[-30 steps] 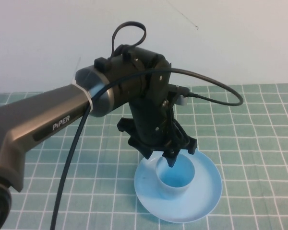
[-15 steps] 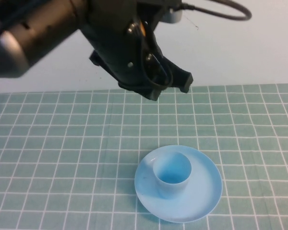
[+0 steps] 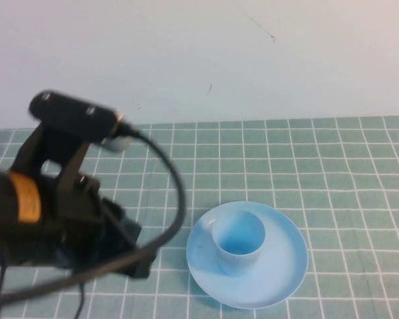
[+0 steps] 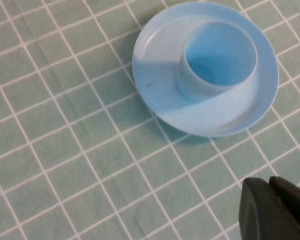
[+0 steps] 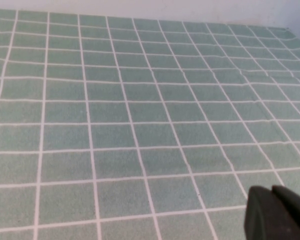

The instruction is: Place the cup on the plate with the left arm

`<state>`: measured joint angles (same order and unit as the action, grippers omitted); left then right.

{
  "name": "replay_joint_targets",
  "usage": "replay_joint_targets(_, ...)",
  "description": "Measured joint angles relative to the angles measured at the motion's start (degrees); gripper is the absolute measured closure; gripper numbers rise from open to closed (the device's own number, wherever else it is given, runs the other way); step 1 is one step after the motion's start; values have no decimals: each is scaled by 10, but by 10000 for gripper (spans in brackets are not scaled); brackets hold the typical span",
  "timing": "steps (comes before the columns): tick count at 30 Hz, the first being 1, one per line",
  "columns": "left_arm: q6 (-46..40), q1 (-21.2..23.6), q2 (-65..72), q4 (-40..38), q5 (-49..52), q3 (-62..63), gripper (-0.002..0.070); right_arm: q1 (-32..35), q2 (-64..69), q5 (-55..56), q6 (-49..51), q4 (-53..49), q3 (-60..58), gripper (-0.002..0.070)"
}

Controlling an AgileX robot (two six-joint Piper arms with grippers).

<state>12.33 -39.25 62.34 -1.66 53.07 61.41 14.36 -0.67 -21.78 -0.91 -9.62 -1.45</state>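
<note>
Cup (image 3: 238,240) stands upright on plate (image 3: 282,266), inside rim. Left gripper (image 3: 123,249) high beside plate's left edge, apart, jaws shut, holding nothing. Right gripper (image 5: 279,214) over bare green grid mat (image 3: 332,159), jaws shut.

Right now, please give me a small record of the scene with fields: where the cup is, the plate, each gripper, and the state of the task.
cup: the cup stands upright on the plate, open side up, nothing visible inside
plate: the plate lies flat on the green grid mat
left gripper: the left gripper is high at the left of the plate, apart from it, holding nothing; fingers together
right gripper: the right gripper is over bare mat, away from the plate; fingers together
task state: cup is on the plate, released
</note>
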Motion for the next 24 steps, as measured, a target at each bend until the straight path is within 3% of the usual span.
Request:
replay_joint_targets(6, 0, 0, -125, -1, -17, -111, 673, 0, 0, 0, 0, 0, 0, 678)
replay_joint_targets(18, -2, 0, -191, -37, 23, -119, 675, 0, 0, 0, 0, 0, 0, 678)
replay_joint_targets(24, -4, 2, -196, 61, 19, -126, 675, 0, 0, 0, 0, 0, 0, 678)
